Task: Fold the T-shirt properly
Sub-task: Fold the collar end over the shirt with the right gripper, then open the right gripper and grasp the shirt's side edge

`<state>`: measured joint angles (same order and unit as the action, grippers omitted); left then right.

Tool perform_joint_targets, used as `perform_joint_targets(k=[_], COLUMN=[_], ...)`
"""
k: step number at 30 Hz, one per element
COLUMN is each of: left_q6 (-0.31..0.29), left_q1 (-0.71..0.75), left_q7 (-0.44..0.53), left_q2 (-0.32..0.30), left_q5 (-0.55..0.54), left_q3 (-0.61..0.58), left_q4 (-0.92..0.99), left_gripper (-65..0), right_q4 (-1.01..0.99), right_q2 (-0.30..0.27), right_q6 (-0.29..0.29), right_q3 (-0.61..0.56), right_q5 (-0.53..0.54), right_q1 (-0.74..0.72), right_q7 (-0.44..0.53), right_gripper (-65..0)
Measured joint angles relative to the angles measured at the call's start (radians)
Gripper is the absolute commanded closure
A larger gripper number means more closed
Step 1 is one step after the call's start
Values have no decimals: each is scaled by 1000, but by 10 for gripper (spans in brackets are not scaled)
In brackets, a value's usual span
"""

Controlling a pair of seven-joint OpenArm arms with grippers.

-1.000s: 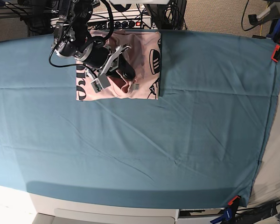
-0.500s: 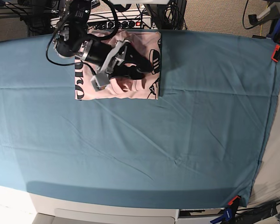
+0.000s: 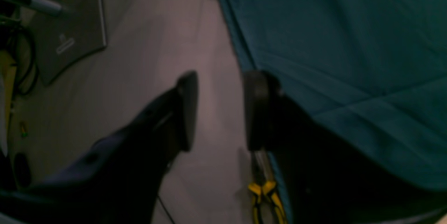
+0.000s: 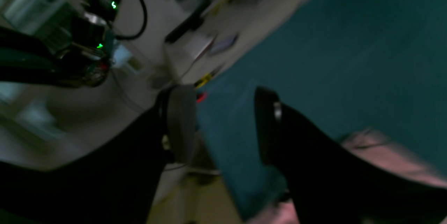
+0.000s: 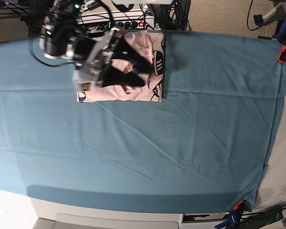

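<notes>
The pale pink T-shirt [image 5: 145, 45] lies folded into a small rectangle at the back of the table, with black lettering showing on its top and edges. My right gripper [image 5: 140, 74] hovers over the folded shirt with its jaws apart and nothing between them. In the right wrist view the right gripper [image 4: 223, 122] is open, and a strip of the pink T-shirt [image 4: 391, 154] shows below its right finger. My left gripper [image 3: 218, 108] is open and empty, above the table's edge and the floor. It is out of the base view.
The teal cloth sheet [image 5: 181, 143] covers the whole table. A power strip and cables [image 5: 128, 21] sit just behind the shirt. An orange clamp [image 5: 285, 50] holds the sheet at the far right corner. Yellow-handled pliers [image 3: 265, 196] lie by the table's edge.
My right arm has lifted off the shirt and moved a little to my right. The shirt's bunched front part now lies flatter.
</notes>
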<state>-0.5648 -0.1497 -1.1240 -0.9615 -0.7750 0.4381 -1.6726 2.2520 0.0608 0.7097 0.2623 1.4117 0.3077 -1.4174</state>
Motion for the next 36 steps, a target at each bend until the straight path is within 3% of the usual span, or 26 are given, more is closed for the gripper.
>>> perform_joint_targets(k=[4, 6, 8, 11, 12, 13, 15, 16, 20, 24, 29, 34, 36], left_q6=[0, 19, 22, 22, 18, 14, 14, 14, 0, -1, -9, -10, -10], left_q1=[3, 5, 15, 49, 68, 89, 133, 155, 214, 232, 230, 230, 230], left_q7=[0, -3, -25, -63, -77, -85, -96, -98, -99, -101, -95, -90, -90], left_q2=[0, 2, 6, 11, 11, 11, 13, 14, 19, 19, 19, 19, 19], left_q5=[0, -10, -37, -87, -108, -120, -132, -133, -135, -135, -135, -135, -135], left_q3=[0, 0, 0, -1, -1, 0, -1, -2, -4, -4, -4, -4, -4], left_q4=[2, 2, 3, 3, 3, 3, 3, 3, 3, 3, 3, 3, 3], left_gripper=[-237, -237, -237, -237, -237, -237, -237, -237, -237, -237, -237, -237, -237], right_q4=[96, 88, 85, 88, 87, 87, 88, 87, 72, -149, -500, -863, -982], right_q2=[0, -8, -33, -69, -77, -91, -120, -130, -162, -216, -293, -378, -419], right_q6=[-6, -11, -11, -47, -61, -62, -58, -58, -126, -156, -146, -75, -38], right_q3=[194, 303, 417, 539, 571, 598, 623, 625, 616, 591, 590, 579, 528], right_q5=[-134, -292, -380, -531, -586, -620, -658, -684, -753, -703, -498, -233, -103], right_q1=[13, 19, 19, 13, 15, 17, 19, 16, 24, -38, -169, -290, -316], right_q7=[9, 27, 97, 182, 195, 197, 236, 263, 349, 278, 182, 15, 5], right_gripper=[-227, -114, 0, 0, -5, -65, -258, -317, -325, -325, -326, -326, -326])
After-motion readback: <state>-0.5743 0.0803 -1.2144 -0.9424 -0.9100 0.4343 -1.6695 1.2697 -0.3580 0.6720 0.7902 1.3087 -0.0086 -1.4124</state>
